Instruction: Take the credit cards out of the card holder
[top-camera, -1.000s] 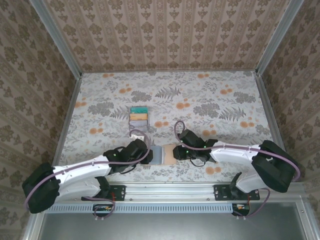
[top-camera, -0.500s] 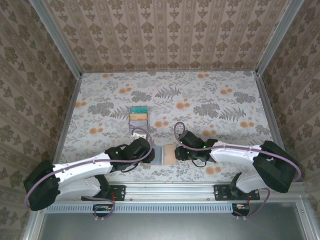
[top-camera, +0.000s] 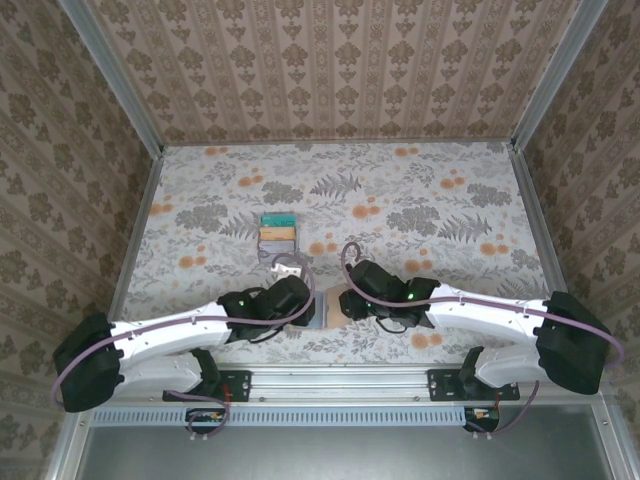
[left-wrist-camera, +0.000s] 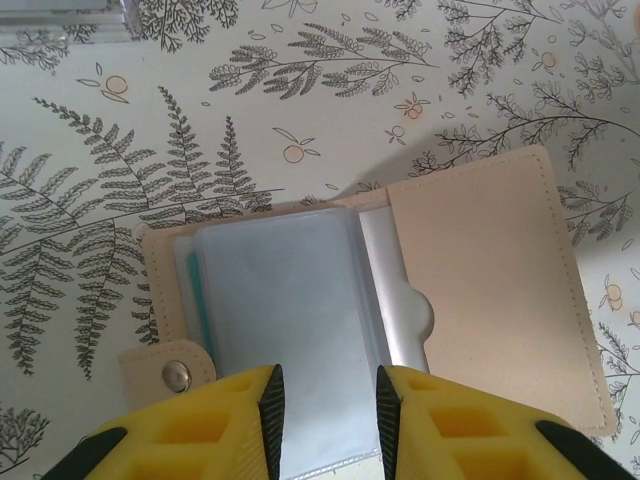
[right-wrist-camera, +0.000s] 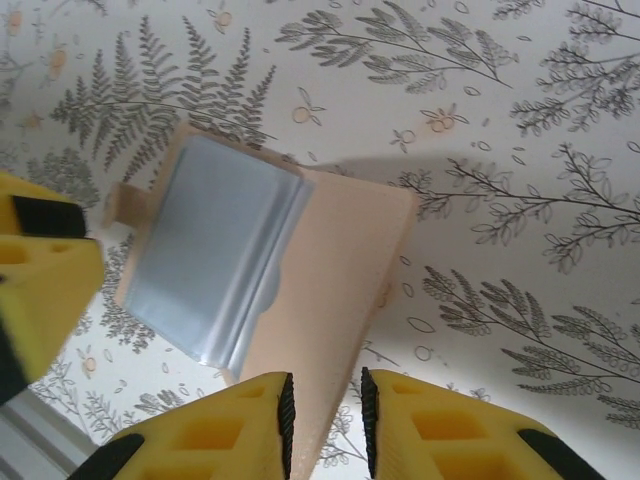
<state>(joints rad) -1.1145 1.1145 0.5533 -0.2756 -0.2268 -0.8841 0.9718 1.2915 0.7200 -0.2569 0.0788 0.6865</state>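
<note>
Card holder, the small tan leather-like bifold wallet: where does it lie? — Ana

Open and flat on the pale floral-patterned table, close to its near edge, between the ends of the two arms. The right panel is bare tan with a stitched border. Translucent grey-blue plastic sleeves cover the left panel. A tan snap tab with a metal stud sticks out at the lower left corner. — Ben

Is anything inside it? — Ana

A thin teal strip shows along the sleeves' left edge; I cannot tell what it is. — Ben

And the thin rectangular credit cards, teal-green, yellow and pale grey-lilac? — Ana

They lie in a short column on the table, farther back than the card holder, slightly to its left and apart from it. — Ben

How do the grippers stand? — Ana

The left gripper, with yellow fingers, hovers over the sleeves' near edge, its fingers slightly parted and clamping nothing. The right gripper, also yellow, has a narrow gap between its fingers. The tan panel's near corner shows through that gap, not pinched. — Ben
</note>
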